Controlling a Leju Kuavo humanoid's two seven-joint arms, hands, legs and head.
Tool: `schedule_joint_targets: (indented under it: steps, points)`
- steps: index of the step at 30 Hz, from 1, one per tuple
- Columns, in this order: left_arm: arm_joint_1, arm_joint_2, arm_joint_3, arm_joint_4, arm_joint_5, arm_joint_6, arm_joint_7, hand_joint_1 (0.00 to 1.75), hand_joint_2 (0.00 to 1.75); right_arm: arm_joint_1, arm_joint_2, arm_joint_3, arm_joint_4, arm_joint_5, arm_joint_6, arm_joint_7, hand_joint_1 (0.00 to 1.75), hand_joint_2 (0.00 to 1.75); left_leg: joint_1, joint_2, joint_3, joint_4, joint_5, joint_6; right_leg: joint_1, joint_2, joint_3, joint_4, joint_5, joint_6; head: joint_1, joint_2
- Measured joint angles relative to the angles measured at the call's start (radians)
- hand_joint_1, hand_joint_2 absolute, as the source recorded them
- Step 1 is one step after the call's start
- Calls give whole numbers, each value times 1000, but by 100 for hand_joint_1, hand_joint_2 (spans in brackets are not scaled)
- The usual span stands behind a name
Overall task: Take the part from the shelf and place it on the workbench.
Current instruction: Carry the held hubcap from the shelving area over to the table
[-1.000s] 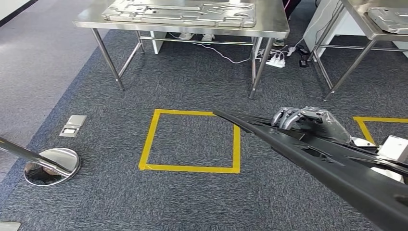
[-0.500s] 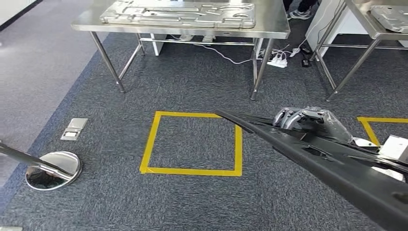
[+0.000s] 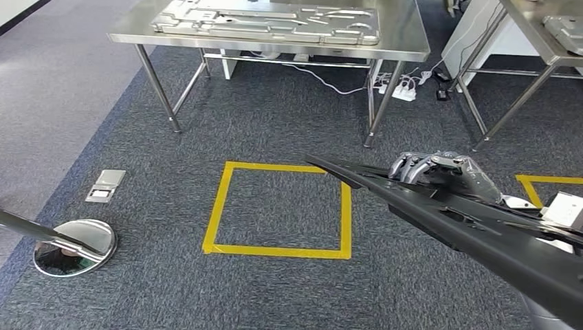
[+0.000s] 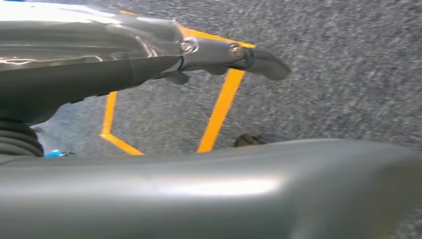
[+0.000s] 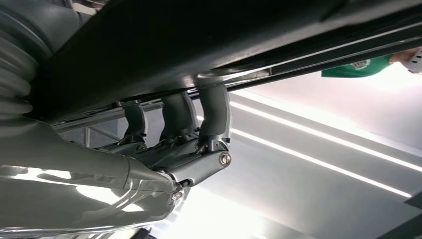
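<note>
Grey carpet floor (image 3: 275, 295) with a yellow tape square (image 3: 278, 206) lies ahead, and beyond it a steel tabletop (image 3: 402, 41) already carries a flat metal panel (image 3: 268, 17). Right hand (image 3: 436, 168) grasps the long black part (image 3: 467, 227) from beneath, fingers (image 5: 214, 112) hooked over its edge, probably carrying it level toward that tabletop. Left hand (image 4: 219, 55) is at the long black part too, helping to hold it.

The long black plastic part (image 3: 467, 227) runs off the head view's right and bottom edges, so its far end cannot be seen. It hides the right hand's (image 3: 440, 168) palm and thumb. The steel workbench (image 3: 405, 48) is cropped at the top edge.
</note>
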Motion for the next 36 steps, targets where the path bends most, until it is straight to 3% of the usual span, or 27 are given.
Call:
schedule_joint_targets:
  steps: [1, 3, 4, 5, 6, 8, 9, 10, 12, 15, 16, 19, 20, 21, 23, 24, 25, 28, 30, 32, 34, 35, 36]
  points:
    - [-1, 0, 0, 0, 0, 0, 0, 0, 175, 0, -1, -2, 0, 0, 0, 0, 175, 175, 1, 0, 8, -3, -4, 7, 0, 0, -26, 53, -23, 0, 0, 0]
    - [-2, 0, 0, 0, -1, -1, 0, 0, 175, 1, -2, -3, 3, 0, 1, 0, 175, 175, -2, 0, 20, -4, -15, 15, 2, 1, -109, 191, -66, -1, 1, 0]
    - [-2, 0, 0, 0, -1, -2, 0, 0, 175, 3, -2, -3, 5, 0, 1, 0, 175, 175, -5, 0, 27, -4, -21, 17, 2, 1, -146, 237, -68, -2, 1, 0]
    - [-2, 0, 0, 0, -1, -2, 0, 0, 175, 4, -2, -3, 6, 0, 1, 0, 175, 175, -7, -1, 36, -4, -28, 18, 3, 1, -166, 249, -49, -4, 1, 0]
    - [-1, 0, 0, 0, -1, -3, 0, 0, 175, 5, -2, -3, 8, 0, 2, 0, 175, 175, -8, -2, 47, -4, -35, 17, 4, 1, -167, 221, -10, -6, 1, 0]
    - [-1, 0, 0, 0, -1, -3, 0, 0, 175, 4, -2, -3, 9, 0, 2, 0, 175, 175, -9, -3, 70, -4, -52, 11, 9, 1, -134, 105, 81, -15, 1, 0]
    - [-2, 0, 0, 0, -1, -3, 0, 0, 175, 3, -2, -3, 10, 0, 2, 0, 175, 175, -10, -4, 77, -3, -60, 6, 13, 2, -115, 52, 107, -20, 1, 0]
    - [-3, 0, 0, 0, -1, -3, 0, 0, 175, 1, -2, -3, 10, 0, 2, 0, 175, 175, -11, -4, 80, -3, -66, 1, 16, 2, -102, 20, 114, -24, 1, 0]
    - [-6, 0, 0, 0, -2, -1, 0, 0, 175, -2, -2, -4, 10, 0, 1, 0, 175, 175, -12, -4, 82, -6, -71, -9, 21, 3, -92, -4, 101, -30, 1, 0]
    - [-7, -1, -1, 0, -7, 0, 0, 0, 175, -1, -1, -7, 5, -1, 1, -2, 175, 175, -10, -1, 78, 15, -90, -24, 12, 3, -77, -17, 93, -43, 0, 0]
    - [-8, -1, -1, 0, -8, 0, 0, 0, 175, 0, -1, -8, 3, -1, 1, -3, 175, 175, -9, -1, 58, 57, -108, -30, 9, 1, -70, -21, 89, -48, 0, 0]
    - [-5, -1, -1, 0, -9, 0, 0, 0, 175, 9, 3, -10, 0, -7, 1, -4, 175, 175, -2, -1, -59, 245, -161, -45, 8, -1, -50, -22, 72, -53, 0, 0]
    - [-3, -1, -1, 0, -10, 0, 0, 0, 175, 14, 6, -11, 0, -11, 1, -4, 175, 175, 0, -1, -83, 270, -152, -47, 7, 0, -41, -22, 65, -51, 0, 0]
    - [-1, -1, -1, 0, -10, 1, 1, 0, 175, 18, 8, -12, 0, -15, 2, -4, 175, 175, 2, -1, -89, 255, -123, -49, 6, 4, -30, -22, 57, -47, 0, 0]
    - [0, -1, -1, 0, -10, 1, 0, 0, 175, 22, 11, -15, 0, -21, 3, -4, 175, 175, 6, -7, -56, 145, -33, -50, 1, 12, -5, -22, 39, -38, 0, 0]
    - [2, -1, -1, 0, -10, 1, 0, 0, 175, 22, 12, -16, -1, -23, 4, -4, 175, 175, 6, -14, -34, 91, -3, -49, 1, 17, 4, -22, 31, -32, 0, 0]
    - [2, -1, -1, 0, -10, 1, 0, 0, 175, 22, 14, -18, -2, -25, 6, -5, 175, 175, 5, -20, -16, 52, 8, -45, 0, 22, 9, -23, 26, -26, -1, 0]
    - [3, -1, -2, 0, -10, 2, 1, 0, 175, 26, 18, -22, -5, -33, 12, -4, 175, 175, 1, -18, 2, 21, -13, -22, -1, 36, 12, -25, 28, -5, -1, 0]
    - [2, -1, -2, 0, -10, 2, 1, 0, 175, 28, 18, -25, -6, -36, 12, -4, 175, 175, 3, -8, 16, 13, -19, -7, -1, 31, 5, 1, 21, 2, -1, 0]
    - [0, -1, -2, 0, -10, 1, 1, 0, 175, 27, 18, -28, -7, -37, 13, -4, 175, 175, 3, 2, 30, 9, -27, 7, 1, 21, -43, 94, -20, 3, 0, 0]
    - [0, -1, -2, 0, -11, 1, 1, 0, 175, 32, 18, -29, -7, -37, 15, -3, 175, 175, -1, 12, 39, 9, -37, 15, 3, 17, -127, 219, -65, 1, 0, 0]
    - [0, -1, -2, 0, -11, 1, 1, 0, 175, 35, 18, -30, -7, -37, 16, -3, 175, 175, -5, 18, 45, 9, -44, 16, 4, 17, -158, 252, -65, -1, 0, 0]
    - [0, -1, -2, 0, -11, 1, 1, 0, 175, 38, 18, -30, -7, -37, 17, -3, 175, 175, -7, 23, 54, 9, -51, 17, 7, 15, -172, 250, -44, -5, 0, 0]
